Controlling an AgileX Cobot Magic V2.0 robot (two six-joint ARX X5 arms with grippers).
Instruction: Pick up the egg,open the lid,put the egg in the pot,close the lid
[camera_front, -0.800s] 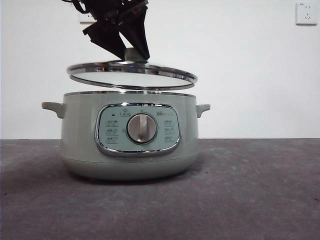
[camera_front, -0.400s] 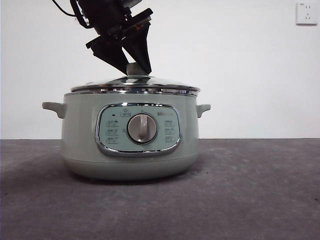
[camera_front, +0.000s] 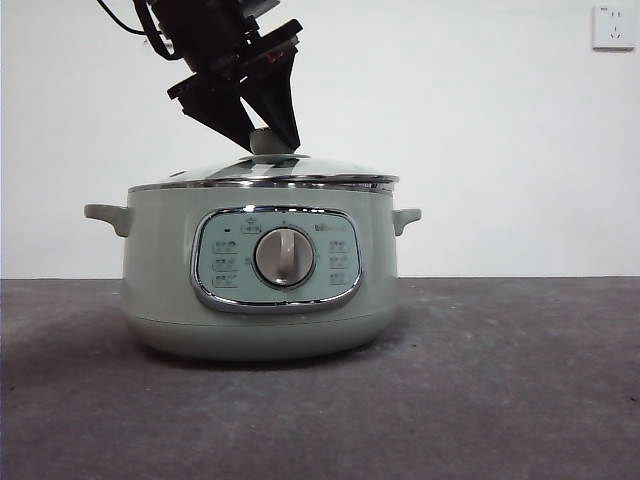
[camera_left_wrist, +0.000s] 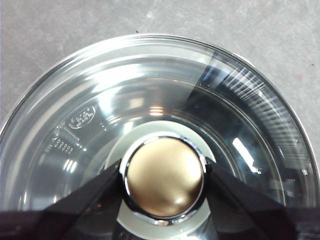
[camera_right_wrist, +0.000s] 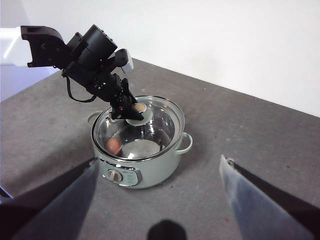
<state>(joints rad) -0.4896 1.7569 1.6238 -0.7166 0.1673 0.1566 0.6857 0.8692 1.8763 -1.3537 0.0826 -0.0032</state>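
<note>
The left gripper (camera_front: 268, 135), at the upper left of the front view, has its two jaws clamped on the knob (camera_left_wrist: 164, 176) of the lid (camera_front: 265, 172). The lid sits flat on the pot (camera_front: 260, 275) — the closing step looks almost done. The egg (camera_right_wrist: 114, 145) lies inside, near the left wall. Next, the jaws need to let go and lift away. The right gripper (camera_right_wrist: 160, 200) waits high up, jaws wide apart — holding nothing.

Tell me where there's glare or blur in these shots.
Left wrist view: bright streaks of glare across the glass lid, knob sharp. Right wrist view: right gripper's jaws close and blurred, pot in focus. Front view: evenly lit, steel rim shines.
</note>
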